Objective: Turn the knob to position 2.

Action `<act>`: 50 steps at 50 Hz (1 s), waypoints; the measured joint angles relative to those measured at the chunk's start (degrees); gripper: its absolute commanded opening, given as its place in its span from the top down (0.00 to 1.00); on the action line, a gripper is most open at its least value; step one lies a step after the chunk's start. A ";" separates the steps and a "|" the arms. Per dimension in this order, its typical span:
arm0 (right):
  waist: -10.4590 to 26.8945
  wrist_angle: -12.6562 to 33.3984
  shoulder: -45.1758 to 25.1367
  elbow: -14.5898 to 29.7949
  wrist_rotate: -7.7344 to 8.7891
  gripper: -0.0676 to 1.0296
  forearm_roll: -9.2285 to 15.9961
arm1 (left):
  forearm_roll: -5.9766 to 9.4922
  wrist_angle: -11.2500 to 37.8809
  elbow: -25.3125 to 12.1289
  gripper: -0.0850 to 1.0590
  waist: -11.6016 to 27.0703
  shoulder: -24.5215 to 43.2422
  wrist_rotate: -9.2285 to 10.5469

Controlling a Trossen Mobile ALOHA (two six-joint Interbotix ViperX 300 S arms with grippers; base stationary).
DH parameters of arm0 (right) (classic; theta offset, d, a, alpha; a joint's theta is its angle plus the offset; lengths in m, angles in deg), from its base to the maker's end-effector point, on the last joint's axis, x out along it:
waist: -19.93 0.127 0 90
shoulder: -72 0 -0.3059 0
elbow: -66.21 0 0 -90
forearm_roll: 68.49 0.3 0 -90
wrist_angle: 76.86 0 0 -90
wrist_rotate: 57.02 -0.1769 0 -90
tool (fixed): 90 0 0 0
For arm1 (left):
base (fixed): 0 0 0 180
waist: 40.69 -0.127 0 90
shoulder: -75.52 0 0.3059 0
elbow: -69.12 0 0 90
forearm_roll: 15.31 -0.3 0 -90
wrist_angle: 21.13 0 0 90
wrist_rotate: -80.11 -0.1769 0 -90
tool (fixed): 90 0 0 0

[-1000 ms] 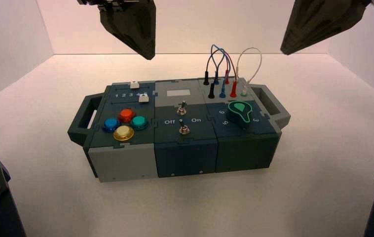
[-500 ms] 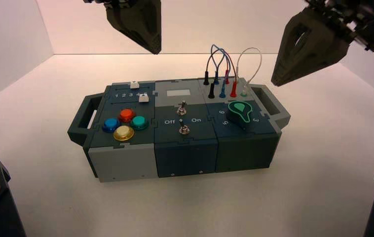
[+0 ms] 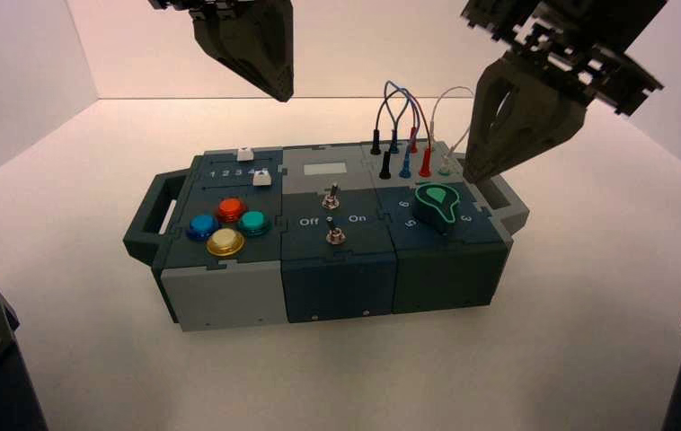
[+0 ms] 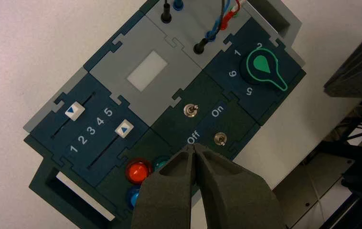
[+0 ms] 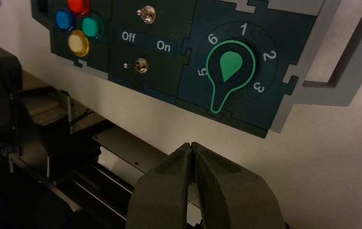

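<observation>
The knob (image 3: 436, 205) is a dark-teal dial with a green teardrop pointer on the right section of the box (image 3: 220, 296). In the right wrist view, the long end of the knob (image 5: 230, 67) lies between the printed 5 and 3. My right gripper (image 3: 473, 175) is shut and empty. It hangs above the box's back right corner, just right of and above the knob, not touching it. Its fingertips (image 5: 191, 144) show beside the knob. My left gripper (image 3: 276, 94) is shut and held high above the box.
Two metal toggle switches (image 3: 331, 196) stand in the middle section by the Off/On lettering. Several coloured push-buttons (image 3: 226, 226) and two white sliders (image 3: 261, 180) fill the left section. Plugged wires (image 3: 404, 117) rise behind the knob. A handle (image 3: 503, 193) juts out at the right end.
My right gripper has come down and to the left, from the upper right corner to just beside the knob. The left gripper has barely shifted. The knob has not turned.
</observation>
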State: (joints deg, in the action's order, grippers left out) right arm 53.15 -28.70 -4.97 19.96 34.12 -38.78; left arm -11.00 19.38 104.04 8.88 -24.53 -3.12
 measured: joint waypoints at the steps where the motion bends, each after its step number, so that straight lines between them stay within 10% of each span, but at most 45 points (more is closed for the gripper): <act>1: 0.09 0.00 -0.26 0.00 -0.09 0.96 -0.09 | 0.00 -0.09 0.00 0.95 0.00 0.00 0.00; 50: 3.52 -4.66 -10.90 2.81 0.18 0.96 0.70 | -0.09 -0.97 0.62 0.95 0.00 1.14 0.09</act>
State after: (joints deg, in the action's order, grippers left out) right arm 56.67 -33.35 -15.86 22.77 34.30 -38.08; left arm -11.09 18.42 104.65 8.88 -23.38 -3.03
